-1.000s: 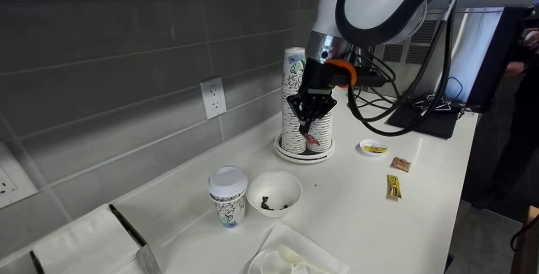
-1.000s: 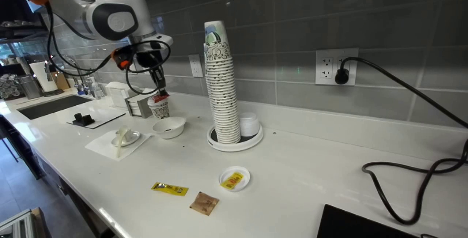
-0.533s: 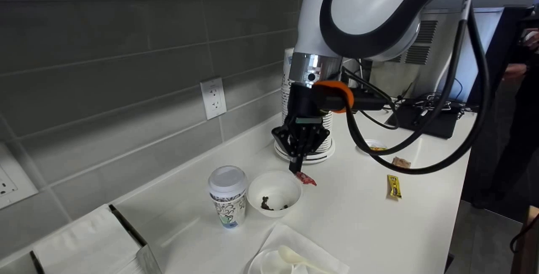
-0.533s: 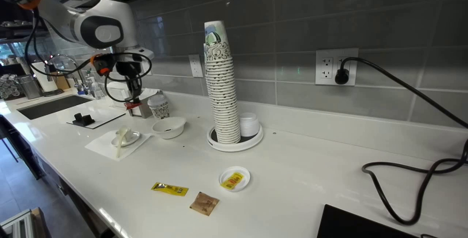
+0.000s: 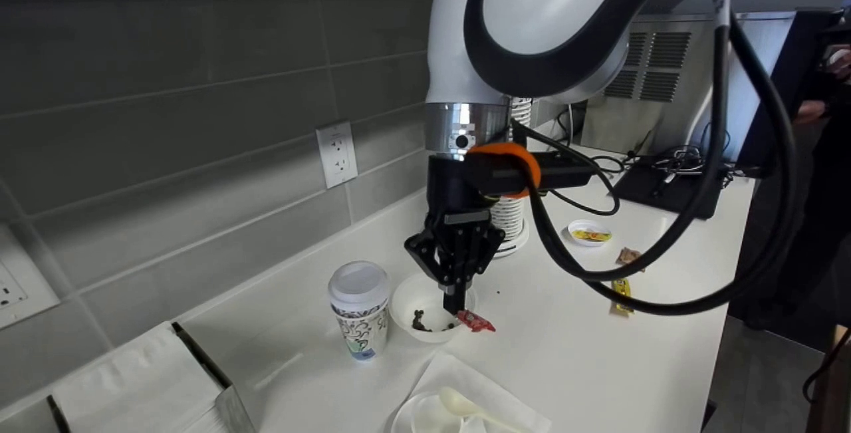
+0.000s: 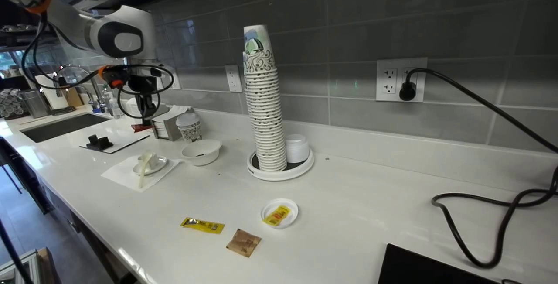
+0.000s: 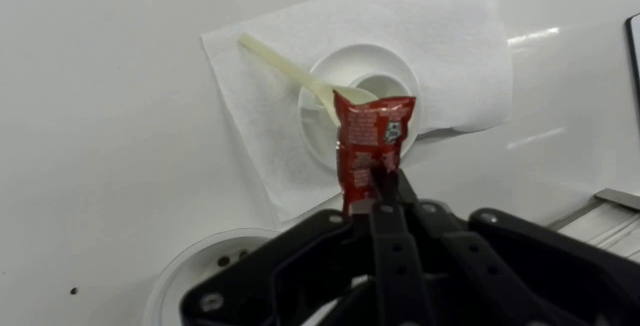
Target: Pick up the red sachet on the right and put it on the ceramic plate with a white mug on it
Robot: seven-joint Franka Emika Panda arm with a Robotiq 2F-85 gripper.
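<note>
The red sachet [image 7: 367, 138] is held in my gripper [image 7: 395, 178], which is shut on its near part. The sachet sticks out past the fingertips; it also shows in both exterior views [image 5: 475, 321] [image 6: 142, 128]. In the wrist view the ceramic plate [image 7: 345, 58], small, round and white, lies beyond the sachet, which hides part of it. The white mug [image 7: 382, 84] stands on the plate, partly hidden by the sachet and a pale spoon [image 7: 282, 64]. In an exterior view the plate [image 6: 162, 162] and mug [image 6: 152, 161] stand apart from and below the raised sachet.
The plate sits on a white napkin [image 7: 460, 35]. A white bowl [image 6: 201, 151] with dark bits and a lidded paper cup [image 5: 360, 313] stand near the gripper. A napkin holder [image 6: 168, 128] is behind. Tall cup stacks [image 6: 265, 118] and several packets are farther off.
My gripper has carried the red sachet down and away from the tall cup stacks, to the bowl and plate side. The objects on the counter have not moved.
</note>
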